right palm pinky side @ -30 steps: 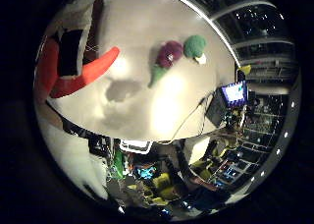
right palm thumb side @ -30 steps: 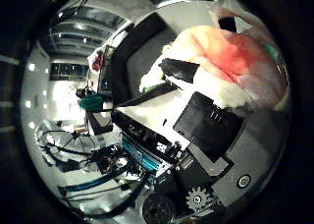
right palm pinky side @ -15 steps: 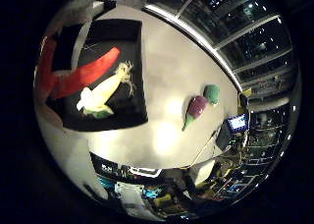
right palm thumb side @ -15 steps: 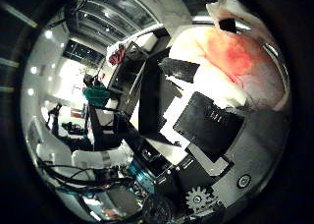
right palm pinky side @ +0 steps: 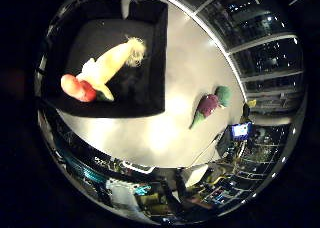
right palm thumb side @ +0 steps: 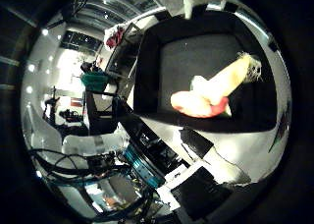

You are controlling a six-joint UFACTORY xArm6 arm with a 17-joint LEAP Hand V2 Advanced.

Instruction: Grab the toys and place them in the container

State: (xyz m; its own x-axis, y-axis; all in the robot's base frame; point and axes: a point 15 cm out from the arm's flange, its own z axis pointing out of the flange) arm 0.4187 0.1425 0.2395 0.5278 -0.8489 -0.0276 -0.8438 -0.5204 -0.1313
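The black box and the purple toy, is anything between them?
No. Between the black container and the purple toy, the little finger side view shows only bare white table.

Only a small part of the hand (right palm thumb side: 206, 177) is seen, as black and white segments at the edge of the thumb side palm view. Nothing is held against the palm. Whether the fingers are straight or curled cannot be told.

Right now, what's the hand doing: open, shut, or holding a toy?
Right hand: cannot be told; the fingers do not show clearly. The red toy and the yellow toy lie inside the black container, not in its grasp.
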